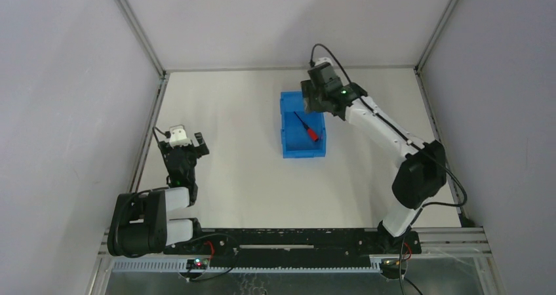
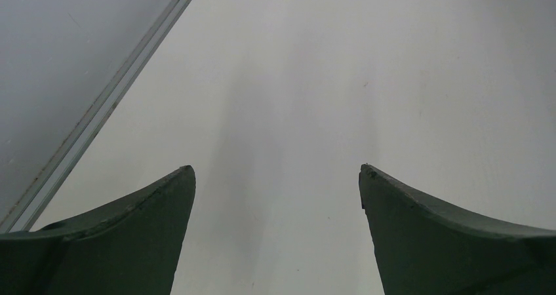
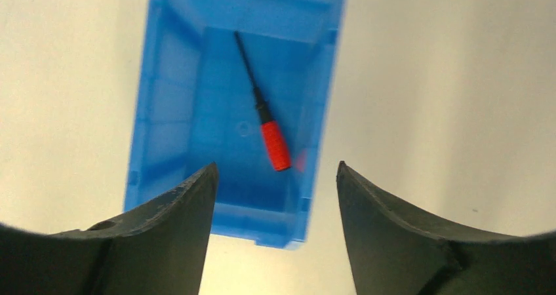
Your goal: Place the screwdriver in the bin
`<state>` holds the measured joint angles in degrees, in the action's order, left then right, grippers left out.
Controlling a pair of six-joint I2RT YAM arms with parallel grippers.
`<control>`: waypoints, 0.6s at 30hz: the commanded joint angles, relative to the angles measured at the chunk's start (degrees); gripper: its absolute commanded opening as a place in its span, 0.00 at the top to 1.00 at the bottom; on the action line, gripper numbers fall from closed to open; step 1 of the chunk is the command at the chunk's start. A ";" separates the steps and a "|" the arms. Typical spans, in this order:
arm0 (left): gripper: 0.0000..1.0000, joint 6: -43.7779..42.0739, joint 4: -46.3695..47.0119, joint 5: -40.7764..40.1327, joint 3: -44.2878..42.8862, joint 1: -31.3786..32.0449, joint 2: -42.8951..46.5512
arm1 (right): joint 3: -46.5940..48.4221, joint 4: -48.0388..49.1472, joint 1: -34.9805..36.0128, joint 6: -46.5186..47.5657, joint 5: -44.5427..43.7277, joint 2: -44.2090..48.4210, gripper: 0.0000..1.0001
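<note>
From above, we saw the screwdriver (image 1: 306, 126) lying slantwise on the floor of the blue bin (image 1: 284, 132). Its red handle pointed toward the bin's near right corner and its thin black shaft toward the far left. The bin sat on the white worktop (image 1: 229, 170). The right pincer (image 1: 311, 103) hung over the bin's far end, and from this height we could not tell how its jaws stood. The left pincer (image 1: 190, 144) was well to the left of the bin.

In the left wrist view, the pincer's (image 2: 277, 169) two dark fingers (image 2: 151, 223) stood wide apart over the worktop, with nothing between them.

In the right wrist view, the pincer (image 3: 276, 165) was spread open and empty above the bin (image 3: 164, 111), clear of its walls. Between the fingers we saw the screwdriver (image 3: 263, 117) inside the bin, its red handle close to one long side wall.
</note>
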<state>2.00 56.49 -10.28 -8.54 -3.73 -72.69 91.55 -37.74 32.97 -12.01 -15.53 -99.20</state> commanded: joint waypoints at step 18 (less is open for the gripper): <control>0.00 -0.25 3.98 0.27 -2.47 0.08 0.61 | -11.32 3.49 -31.48 7.09 8.28 14.52 0.00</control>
<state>2.00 56.49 -10.28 -8.54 -3.73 -72.69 79.96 -36.45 1.80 -6.90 -8.60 -86.87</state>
